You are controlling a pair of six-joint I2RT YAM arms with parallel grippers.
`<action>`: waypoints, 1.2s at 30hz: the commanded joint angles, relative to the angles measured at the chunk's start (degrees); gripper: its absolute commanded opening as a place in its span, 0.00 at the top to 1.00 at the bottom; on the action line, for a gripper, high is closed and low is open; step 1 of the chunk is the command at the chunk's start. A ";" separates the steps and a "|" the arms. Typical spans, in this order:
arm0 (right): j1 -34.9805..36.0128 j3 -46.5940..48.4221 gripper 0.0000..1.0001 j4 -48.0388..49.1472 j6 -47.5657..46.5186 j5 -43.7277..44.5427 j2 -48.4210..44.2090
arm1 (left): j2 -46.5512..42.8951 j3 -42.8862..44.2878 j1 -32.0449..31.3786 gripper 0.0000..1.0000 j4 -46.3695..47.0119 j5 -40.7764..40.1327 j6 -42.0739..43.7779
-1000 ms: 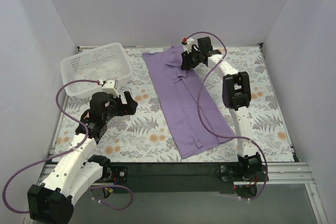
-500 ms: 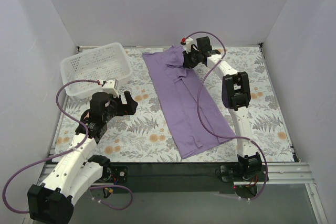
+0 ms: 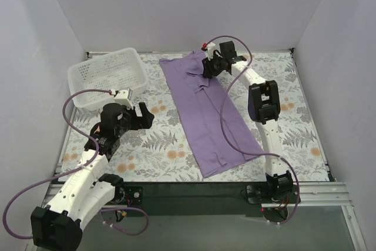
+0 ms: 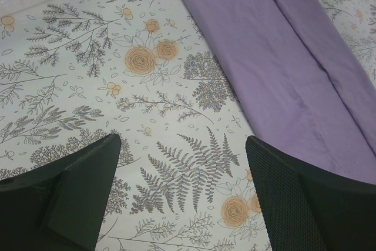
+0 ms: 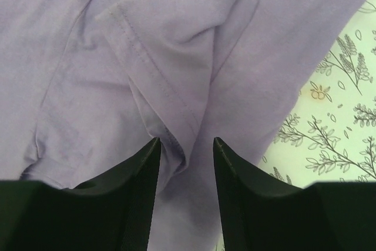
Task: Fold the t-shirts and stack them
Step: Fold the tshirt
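Table (image 3: 154, 156): floral-patterned top.
T-shirt (image 3: 205, 116): lavender, folded into a long strip, lying slantwise from the middle of the far edge toward the near right corner.
Basket (image 3: 106, 72): white, perforated, at the far left corner.
Left gripper (image 4: 183, 140): over the table's left half, jaws wide apart, holding nothing.
Right gripper (image 5: 185, 142): at the t-shirt's far end, jaws partly apart astride a hemmed fold.
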 commanded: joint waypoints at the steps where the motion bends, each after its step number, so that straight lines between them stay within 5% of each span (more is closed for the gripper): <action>1: 3.86 2.21 0.51 0.83 -2.63 2.61 -4.21 | -0.23 0.69 0.21 0.13 0.81 0.52 0.27; 11: 9.84 4.76 0.52 4.52 -3.69 13.34 -1.57 | 0.12 0.69 0.30 0.13 0.89 0.70 0.54; 36: 11.86 8.19 0.53 10.76 -2.02 17.21 3.26 | 0.91 0.69 0.21 0.13 0.98 1.14 0.36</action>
